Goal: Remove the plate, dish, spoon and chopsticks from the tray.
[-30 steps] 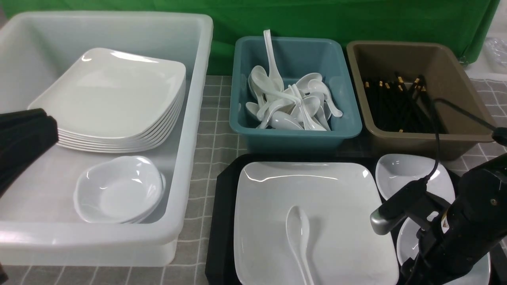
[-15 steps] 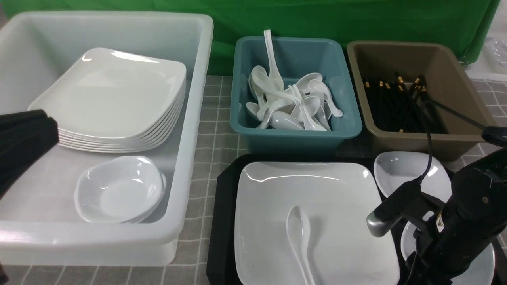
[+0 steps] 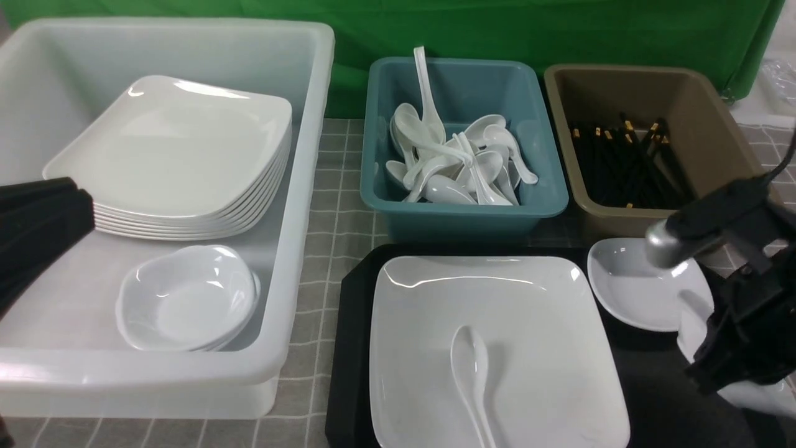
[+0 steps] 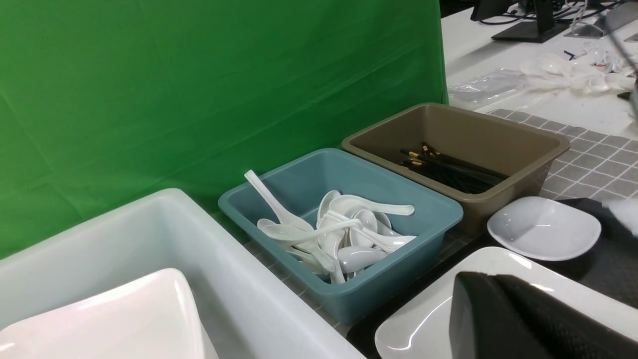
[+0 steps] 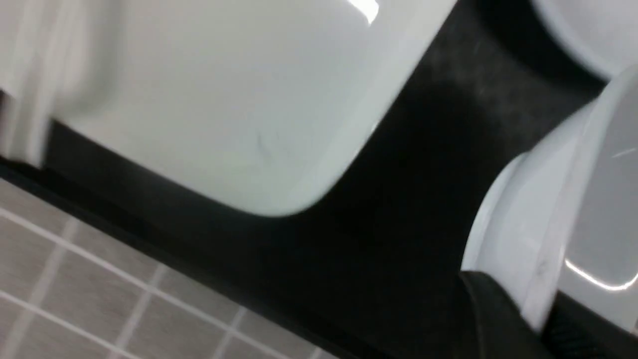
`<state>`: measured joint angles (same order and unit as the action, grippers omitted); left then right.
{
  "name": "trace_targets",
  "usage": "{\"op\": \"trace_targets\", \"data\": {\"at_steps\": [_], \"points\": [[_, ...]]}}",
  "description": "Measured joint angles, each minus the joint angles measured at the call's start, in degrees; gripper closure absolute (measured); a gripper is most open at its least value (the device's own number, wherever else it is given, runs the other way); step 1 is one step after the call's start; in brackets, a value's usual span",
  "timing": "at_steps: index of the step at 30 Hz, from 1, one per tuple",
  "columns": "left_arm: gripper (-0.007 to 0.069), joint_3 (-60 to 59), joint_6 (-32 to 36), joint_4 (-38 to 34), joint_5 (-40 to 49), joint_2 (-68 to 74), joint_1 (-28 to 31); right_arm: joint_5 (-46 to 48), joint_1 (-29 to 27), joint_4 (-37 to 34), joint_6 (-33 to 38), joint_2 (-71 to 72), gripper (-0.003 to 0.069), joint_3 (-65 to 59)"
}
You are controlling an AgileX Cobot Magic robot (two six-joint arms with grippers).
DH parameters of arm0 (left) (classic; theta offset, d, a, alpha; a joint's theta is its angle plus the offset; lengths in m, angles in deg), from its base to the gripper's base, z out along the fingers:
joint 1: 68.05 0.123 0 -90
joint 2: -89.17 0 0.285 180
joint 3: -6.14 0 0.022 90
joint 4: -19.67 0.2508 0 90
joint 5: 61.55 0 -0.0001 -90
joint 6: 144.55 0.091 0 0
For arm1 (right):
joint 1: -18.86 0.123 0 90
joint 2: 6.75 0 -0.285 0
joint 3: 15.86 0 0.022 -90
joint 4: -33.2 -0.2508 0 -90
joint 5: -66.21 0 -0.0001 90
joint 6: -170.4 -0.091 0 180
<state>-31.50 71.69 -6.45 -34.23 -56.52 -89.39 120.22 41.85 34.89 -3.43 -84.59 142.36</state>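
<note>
Off at the right, the right gripper (image 3: 731, 364) is clamped on the rim of a small white dish (image 5: 548, 199) over the tray (image 3: 354, 323). The plate (image 3: 528, 323), bearing the spoon (image 3: 471, 367), lies to that gripper's left, with a second dish (image 3: 634, 286) just beyond it. The left gripper (image 3: 37, 230) is closed on nothing.

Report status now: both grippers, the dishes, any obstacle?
Right gripper shut on dish rim, dish tilted. Left gripper closed, empty. Plate, spoon, second dish on tray. No obstacle seen.
</note>
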Motion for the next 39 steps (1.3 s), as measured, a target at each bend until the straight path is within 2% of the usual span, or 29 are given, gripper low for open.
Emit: {"op": "trace_targets", "data": {"at_steps": [4,8,14,16,19,20,25,28,29,34,39], "points": [[0.0603,0.0,0.0,0.8,0.0,0.0,0.0,1.7,0.0,-4.5,-0.8,4.0,0.0599,4.4],[0.0603,0.0,-1.1,3.1,0.1,0.0,0.0,2.9,2.3,-5.5,-0.8,4.1,0.0599,8.0],[0.0603,1.3,-12.9,15.3,3.8,0.0,0.0,2.5,12.8,-5.9,-0.6,-0.7,0.0599,17.1],[0.0603,2.0,-14.8,17.7,5.1,0.0,0.0,2.5,14.0,-5.9,-0.4,-2.1,0.0599,18.7],[0.0603,4.5,-22.0,24.9,9.9,-0.3,0.0,2.3,20.3,-6.0,0.9,-9.5,0.0599,28.0],[0.0603,4.6,-22.7,25.2,10.4,-0.4,0.0,2.3,20.6,-6.0,1.0,-9.5,0.0599,28.6],[0.0603,7.5,-32.8,35.8,17.3,-5.1,0.0,1.8,30.2,-6.0,4.4,-24.2,0.0599,47.7],[0.0603,7.8,-36.2,39.5,20.1,-7.9,0.0,1.8,33.1,-6.0,5.8,-29.1,0.0599,54.0],[0.0603,7.8,-37.3,41.5,22.3,-9.9,0.0,1.9,35.0,-6.1,7.1,-33.3,0.0599,59.4],[0.0603,8.1,-39.4,44.1,27.0,-16.5,0.0,2.0,38.4,-6.4,10.6,-44.1,0.0599,72.0],[0.0603,8.1,-39.5,44.4,28.3,-20.1,0.0,2.0,39.0,-6.4,12.6,-53.6,0.0599,80.1]]}}
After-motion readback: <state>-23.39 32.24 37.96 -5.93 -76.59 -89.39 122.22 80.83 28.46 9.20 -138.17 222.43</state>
